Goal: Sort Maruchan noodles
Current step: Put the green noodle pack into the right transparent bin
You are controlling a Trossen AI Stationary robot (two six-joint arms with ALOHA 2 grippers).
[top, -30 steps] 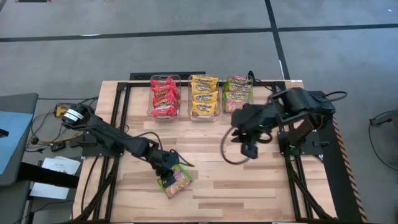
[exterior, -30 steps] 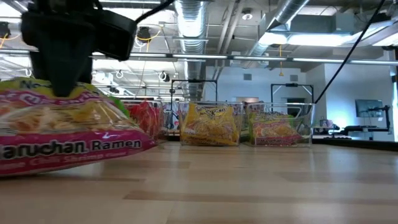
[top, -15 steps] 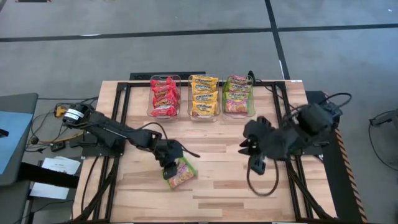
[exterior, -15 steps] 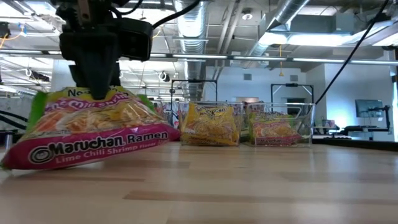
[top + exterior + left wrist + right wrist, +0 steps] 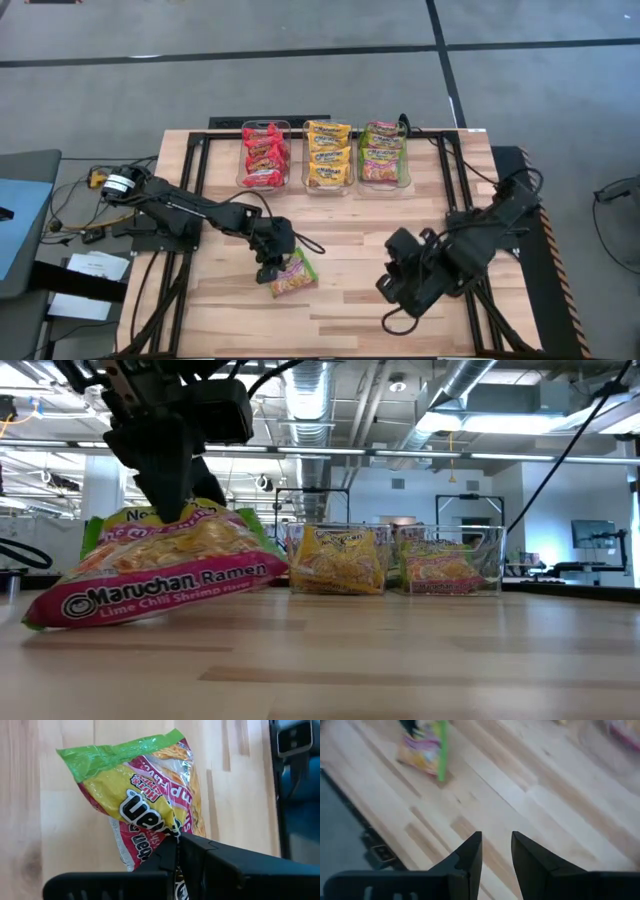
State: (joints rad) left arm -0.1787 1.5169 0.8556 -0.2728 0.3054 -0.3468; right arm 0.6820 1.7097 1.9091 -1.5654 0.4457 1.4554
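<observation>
The left gripper (image 5: pixel 272 262) pinched the green-and-pink packet (image 5: pixel 291 273); a firm hold should carry it to the matching bin (image 5: pixel 382 180). The right gripper (image 5: pixel 496 851) moved, slightly parted.

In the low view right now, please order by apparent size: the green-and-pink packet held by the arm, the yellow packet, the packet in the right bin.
1. Green-and-pink packet, largest, but nearest the camera.
2. Yellow packet and the packet in the right bin look alike.
</observation>
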